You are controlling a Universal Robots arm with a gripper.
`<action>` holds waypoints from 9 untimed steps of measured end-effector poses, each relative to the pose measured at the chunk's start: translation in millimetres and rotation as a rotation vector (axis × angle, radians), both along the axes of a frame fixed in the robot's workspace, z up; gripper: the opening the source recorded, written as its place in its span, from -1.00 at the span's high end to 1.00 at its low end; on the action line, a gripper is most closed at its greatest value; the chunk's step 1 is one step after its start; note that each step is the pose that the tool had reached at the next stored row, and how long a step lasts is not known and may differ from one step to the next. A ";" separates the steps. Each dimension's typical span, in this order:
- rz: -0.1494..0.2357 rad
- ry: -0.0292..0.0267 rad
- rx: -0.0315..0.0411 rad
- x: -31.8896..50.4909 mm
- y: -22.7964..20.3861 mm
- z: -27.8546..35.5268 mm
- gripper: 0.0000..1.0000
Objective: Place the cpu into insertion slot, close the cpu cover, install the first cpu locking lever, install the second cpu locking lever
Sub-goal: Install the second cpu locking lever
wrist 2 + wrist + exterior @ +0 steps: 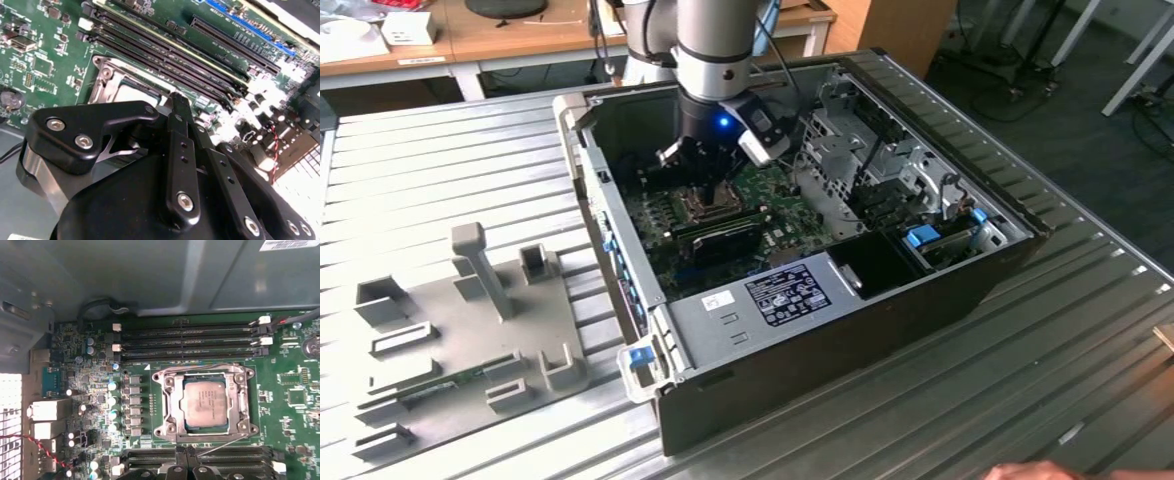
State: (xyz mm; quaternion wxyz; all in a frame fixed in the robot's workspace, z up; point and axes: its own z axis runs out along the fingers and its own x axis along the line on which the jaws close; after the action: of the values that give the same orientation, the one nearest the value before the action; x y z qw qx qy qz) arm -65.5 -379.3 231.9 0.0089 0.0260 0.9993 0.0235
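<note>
In the second wrist view, the insertion slot (131, 89) is largely hidden behind the black body of the gripper (176, 102); whether the jaws are apart cannot be determined. In the first wrist view, the gripper's linkage is cut off by the picture edge. In the exterior view, the socket area is partly masked by the arm (716, 60).

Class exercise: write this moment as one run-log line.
cpu: seated in insertion slot | cpu cover: closed | tool: above slot edge
</note>
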 end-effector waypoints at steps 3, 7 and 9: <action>0.000 -0.0001 0.0001 -1.6 0.0 -5.6 0.79; 0.000 0.0000 0.0000 -7.1 0.0 -12.8 0.79; 0.000 0.0000 -0.0001 -10.5 0.0 -16.4 0.79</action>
State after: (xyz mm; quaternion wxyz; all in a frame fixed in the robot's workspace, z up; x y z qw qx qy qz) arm -76.0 -379.4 215.5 0.0089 0.0260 0.9993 0.0235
